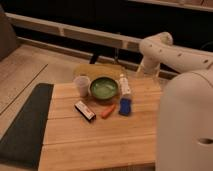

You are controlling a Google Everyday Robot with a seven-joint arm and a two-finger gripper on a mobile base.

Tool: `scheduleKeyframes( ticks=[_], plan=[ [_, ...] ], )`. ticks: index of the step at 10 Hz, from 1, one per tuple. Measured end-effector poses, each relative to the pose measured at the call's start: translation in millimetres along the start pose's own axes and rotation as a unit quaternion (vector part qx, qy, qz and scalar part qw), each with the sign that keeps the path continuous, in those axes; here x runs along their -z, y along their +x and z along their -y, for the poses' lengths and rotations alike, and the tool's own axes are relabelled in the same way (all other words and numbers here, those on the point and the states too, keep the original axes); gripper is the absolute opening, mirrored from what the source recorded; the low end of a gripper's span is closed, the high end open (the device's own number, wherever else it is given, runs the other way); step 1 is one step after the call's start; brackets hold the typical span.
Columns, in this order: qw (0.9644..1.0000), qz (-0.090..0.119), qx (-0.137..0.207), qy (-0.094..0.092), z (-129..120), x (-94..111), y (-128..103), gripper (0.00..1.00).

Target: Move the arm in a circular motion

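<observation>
wooden table (100,135), glossy cream-white arm (172,55) at right, claw in view

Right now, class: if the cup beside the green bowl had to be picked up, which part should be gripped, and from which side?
Grip the cup across its wall, probably from above or from its left: it stands upright, with the green bowl close on the right. The arm bends over the table's far right corner; the gripper is in view.
</observation>
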Motion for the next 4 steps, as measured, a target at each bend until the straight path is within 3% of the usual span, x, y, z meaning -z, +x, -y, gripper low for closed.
scheduleKeyframes(
  ticks=[2, 4],
  plan=[
    [0.9981, 0.010, 0.061, -0.011, -61, 6, -6, 0.65],
    [0.9912, 0.014, 0.129, -0.023, -126, 14, 3, 0.65]
  ],
)
